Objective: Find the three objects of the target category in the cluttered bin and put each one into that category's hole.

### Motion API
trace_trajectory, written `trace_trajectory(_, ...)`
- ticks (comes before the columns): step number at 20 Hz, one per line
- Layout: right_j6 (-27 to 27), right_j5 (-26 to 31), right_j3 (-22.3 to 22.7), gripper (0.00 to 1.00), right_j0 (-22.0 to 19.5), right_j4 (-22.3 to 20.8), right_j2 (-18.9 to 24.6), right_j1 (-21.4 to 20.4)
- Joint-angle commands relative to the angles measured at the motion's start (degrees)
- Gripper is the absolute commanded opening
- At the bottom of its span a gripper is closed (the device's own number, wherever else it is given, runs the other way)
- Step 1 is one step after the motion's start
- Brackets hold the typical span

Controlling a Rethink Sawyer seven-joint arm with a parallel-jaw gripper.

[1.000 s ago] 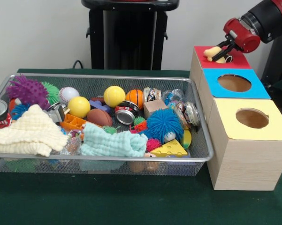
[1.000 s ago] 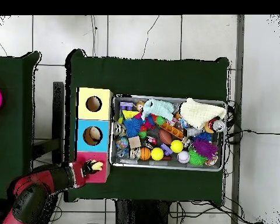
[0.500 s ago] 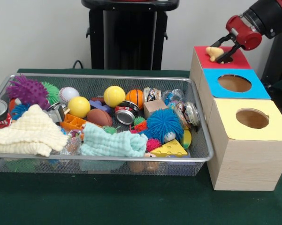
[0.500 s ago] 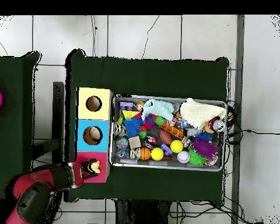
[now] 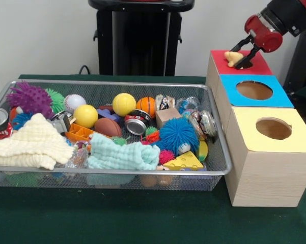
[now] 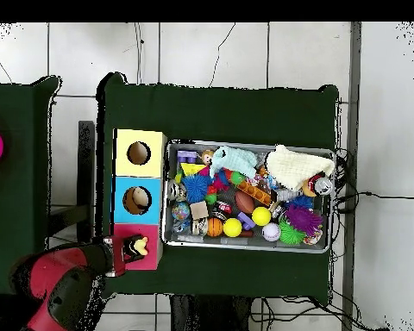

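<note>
Progress looks partial from where I sit: the wire bin (image 5: 109, 168) on the green desk (image 5: 117, 223) is full of clutter, balls, spiky toys, cloths and cans, so I judge there is searching left to do. Beside it stand the three boxes; the yellow box (image 5: 272, 147) shows a dark hole, the blue box (image 5: 254, 91) has something pale down its hole in the overhead view, and the red box (image 5: 234, 63) is the one in play. I cannot count how many target things are already dropped.

My red arm (image 5: 290, 15) reaches in from the upper right of the front view, angled down toward the red box, with its wrist above the far end of the row. The claw (image 5: 243, 49) hangs just over the red top with its prongs spread wide, gripping nothing. The tan toy (image 5: 232, 57) sits right at the red box's hole, just beside the prongs; whether it has fully cleared the rim I cannot tell.
</note>
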Motion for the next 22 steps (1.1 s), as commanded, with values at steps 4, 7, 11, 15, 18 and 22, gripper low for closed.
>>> trace_trajectory(4,-2.7,-12.2,3.2,1.0,-6.7,-0.6,16.5,-6.9)
trace_trajectory(7,-1.1,-11.9,1.8,1.0,-8.1,0.8,19.1,-8.0)
trace_trajectory(11,2.8,-6.7,-1.0,1.0,-7.8,0.7,18.7,-8.9)
trace_trajectory(15,1.1,-9.2,2.6,1.0,-9.9,3.0,23.1,-14.4)
trace_trajectory(18,0.4,-9.5,3.9,1.0,-11.4,3.9,25.5,-17.6)
trace_trajectory(22,0.6,-11.9,5.2,1.0,-13.1,4.0,28.3,-19.6)
